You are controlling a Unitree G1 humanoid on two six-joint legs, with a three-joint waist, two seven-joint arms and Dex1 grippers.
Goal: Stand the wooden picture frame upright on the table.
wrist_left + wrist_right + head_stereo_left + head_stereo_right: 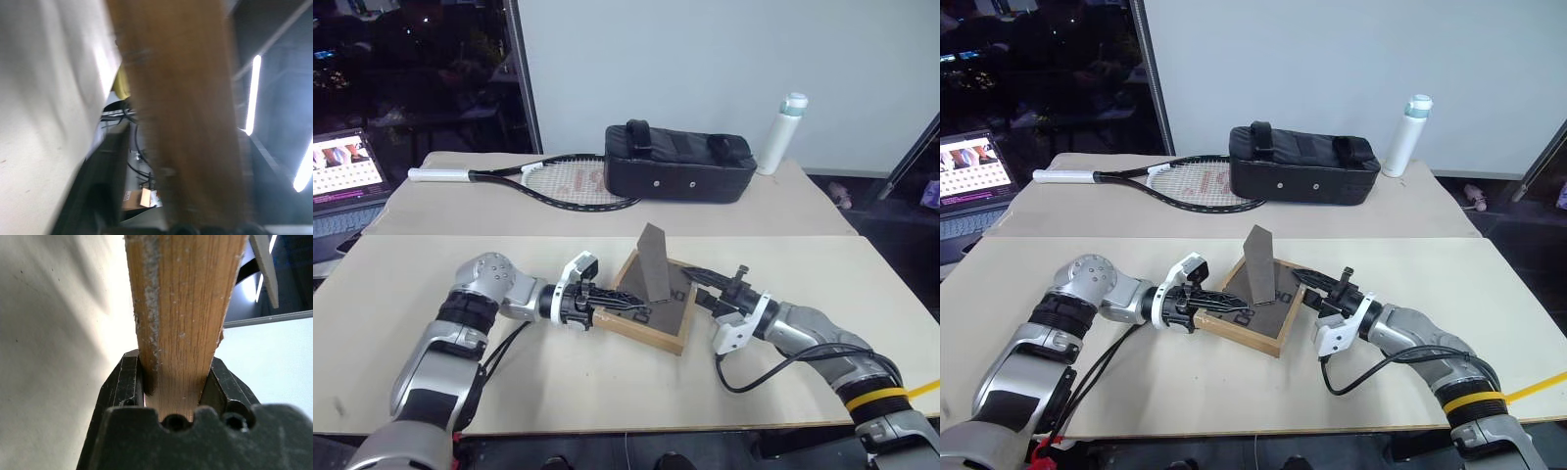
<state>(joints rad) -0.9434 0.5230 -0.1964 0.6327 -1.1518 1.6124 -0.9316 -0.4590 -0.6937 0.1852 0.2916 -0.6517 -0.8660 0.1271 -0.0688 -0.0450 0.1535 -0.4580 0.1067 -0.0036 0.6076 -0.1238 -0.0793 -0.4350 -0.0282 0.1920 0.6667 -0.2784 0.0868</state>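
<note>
The wooden picture frame (658,311) is held back-up above the near panel of the table (607,387), slightly tilted, its long axis running from the robot's near left toward the far right, with the fold-out stand (653,262) raised from the dark back like a fin. Everything here is placed against that frame.

To the frame's left, the left gripper (625,306) reaches in level, its black fingers lying over the frame's left edge and dark back; they look parted, but whether they grip anything cannot be told from the head views, and its wrist camera gives a blurred strip of wood close to the lens.

To the frame's right, the right gripper (1301,285) comes in level from the opposite side. Its wrist camera shows both fingers (122,382) pressed against the two faces of the wooden rail, so this claw is clamped on the frame's right edge.

Beyond the frame, on the far panel, lie a tennis racket (570,183), a black bag (678,163) and a white bottle (782,133), all well apart from it.

The two claws sit at opposite ends of the frame. The likely next move is to swing the frame up about its lower edge until frame and stand bear on the table. The right arm has the sure hold for that lift; the left is placed to steady it.
</note>
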